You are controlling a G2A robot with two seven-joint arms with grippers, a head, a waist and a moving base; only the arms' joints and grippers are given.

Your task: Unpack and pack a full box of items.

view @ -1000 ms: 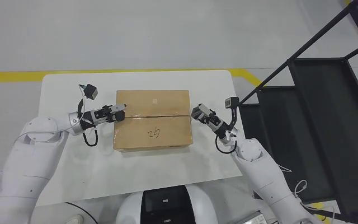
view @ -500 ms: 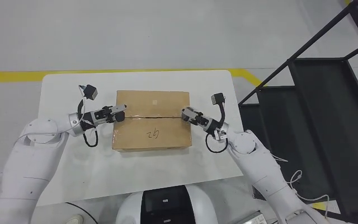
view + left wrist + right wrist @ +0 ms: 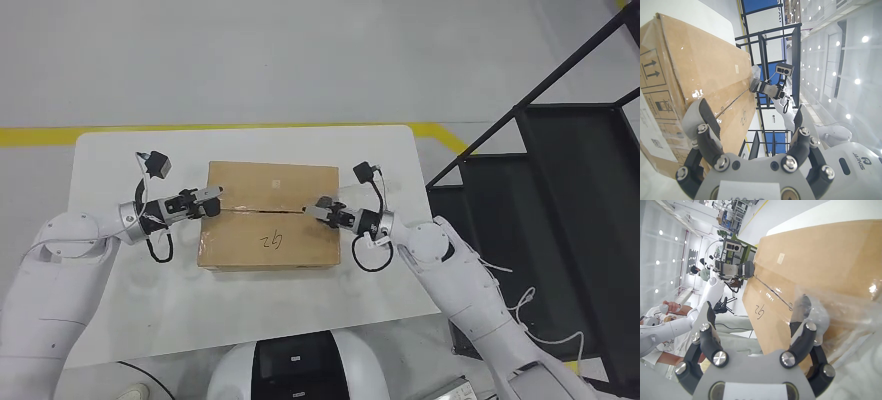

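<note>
One box (image 3: 270, 225) lies between left fingers (image 3: 706, 117) and right fingers (image 3: 709, 315), touching both

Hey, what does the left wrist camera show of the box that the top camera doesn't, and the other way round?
Left wrist view: the box's side panel with printed arrows, glossy clear tape over the seam, the left fingers spread wide. Top view: the whole white table, the yellow floor line, the black steps. Both: the cardboard box, its handwritten mark, the left gripper and right gripper at opposite ends of the seam.
</note>
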